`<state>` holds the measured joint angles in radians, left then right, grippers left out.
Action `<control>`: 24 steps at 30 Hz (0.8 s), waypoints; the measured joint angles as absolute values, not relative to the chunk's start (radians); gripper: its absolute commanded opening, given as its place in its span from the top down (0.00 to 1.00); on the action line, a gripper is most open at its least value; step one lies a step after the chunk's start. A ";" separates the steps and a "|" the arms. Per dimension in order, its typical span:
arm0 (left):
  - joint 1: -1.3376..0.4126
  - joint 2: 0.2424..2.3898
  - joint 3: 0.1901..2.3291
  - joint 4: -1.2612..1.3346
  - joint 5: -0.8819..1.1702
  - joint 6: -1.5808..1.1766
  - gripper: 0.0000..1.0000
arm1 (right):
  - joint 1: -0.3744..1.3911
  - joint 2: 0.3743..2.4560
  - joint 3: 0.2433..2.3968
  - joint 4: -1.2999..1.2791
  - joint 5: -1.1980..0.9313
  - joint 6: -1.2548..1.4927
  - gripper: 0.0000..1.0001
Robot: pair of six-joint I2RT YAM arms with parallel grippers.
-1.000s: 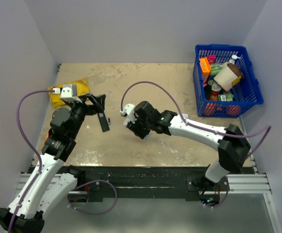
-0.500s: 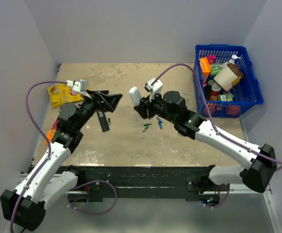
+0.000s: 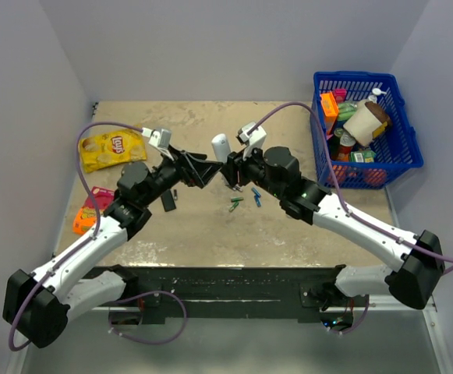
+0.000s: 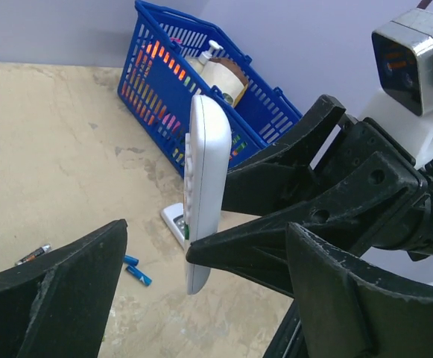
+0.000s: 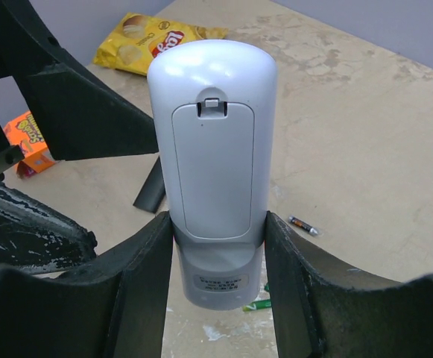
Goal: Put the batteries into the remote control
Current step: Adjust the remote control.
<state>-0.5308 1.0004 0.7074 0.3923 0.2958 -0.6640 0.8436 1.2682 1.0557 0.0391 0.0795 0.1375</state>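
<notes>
Two batteries [image 3: 235, 203] lie beside blue cells [image 3: 255, 197]; right pincer [image 5: 217, 220] grips remote control [image 5: 212, 149].

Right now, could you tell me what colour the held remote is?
White remote control; clearest from the right wrist.

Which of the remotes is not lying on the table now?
The white remote control: it is held upright in the right gripper, while the black remote lies flat on the table.

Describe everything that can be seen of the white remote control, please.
The remote control is a slim bar of glossy white plastic with rounded ends. It stands roughly upright above the table, clamped near its lower end by the right gripper. Its back cover is closed, latch on top, a small label below.
</notes>
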 measured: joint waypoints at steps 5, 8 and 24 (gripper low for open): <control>-0.559 1.042 0.725 0.410 0.236 -0.671 0.21 | 0.840 1.267 1.043 0.042 0.083 0.134 1.00; -0.575 1.068 0.733 0.418 0.213 -0.676 0.25 | 0.850 1.266 1.031 0.046 0.076 0.131 1.00; -0.637 1.095 0.741 0.432 0.171 -0.693 0.41 | 0.857 1.200 0.983 0.067 0.060 0.141 1.00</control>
<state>-0.6373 1.0950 0.7406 0.4324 0.1707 -0.6926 0.8570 1.1995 0.9829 0.0673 0.0597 0.1410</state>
